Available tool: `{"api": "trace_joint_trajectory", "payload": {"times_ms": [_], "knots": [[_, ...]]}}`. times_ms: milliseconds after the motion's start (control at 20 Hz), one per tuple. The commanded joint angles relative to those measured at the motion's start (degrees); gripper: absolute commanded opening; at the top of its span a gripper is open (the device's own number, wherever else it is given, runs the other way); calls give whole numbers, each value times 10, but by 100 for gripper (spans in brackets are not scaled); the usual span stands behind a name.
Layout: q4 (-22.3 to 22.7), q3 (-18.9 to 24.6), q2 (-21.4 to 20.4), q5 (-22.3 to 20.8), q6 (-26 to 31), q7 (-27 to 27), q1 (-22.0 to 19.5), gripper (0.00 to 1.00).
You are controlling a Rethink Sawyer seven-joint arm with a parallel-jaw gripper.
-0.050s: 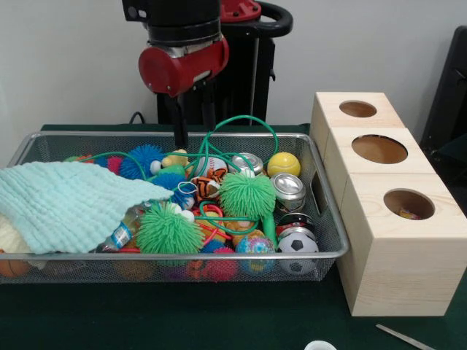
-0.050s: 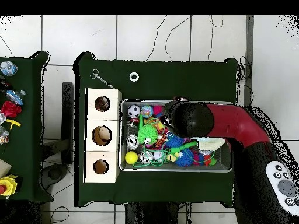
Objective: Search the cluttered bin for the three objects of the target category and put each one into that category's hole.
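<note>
1. Three round holes top the wooden box (image 1: 387, 211) beside the wire bin (image 1: 325, 211).
2. Toys, balls and cans fill the bin.
3. Tool (image 1: 191, 124) reaches into the bin's far side; its jaws are wide open.

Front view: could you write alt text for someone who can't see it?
A red and black robot arm lowers its tool into a wire mesh bin crammed with spiky rubber balls, cans, a yellow ball and a mint green cloth. Beside the bin stand three wooden boxes with round holes on top.
</note>
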Motion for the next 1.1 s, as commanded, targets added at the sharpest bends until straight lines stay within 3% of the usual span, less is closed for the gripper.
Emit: {"api": "trace_joint_trajectory", "payload": {"times_ms": [50,450,650,800,1100], "knots": [[52,-23,43,-55,30,7,-4,100],[71,28,51,-93,11,-67,-19,100],[89,70,80,-114,1,-128,-48,100],[106,100,108,-110,7,-142,-73,100],[108,121,134,-157,30,-170,-90,100]]}}
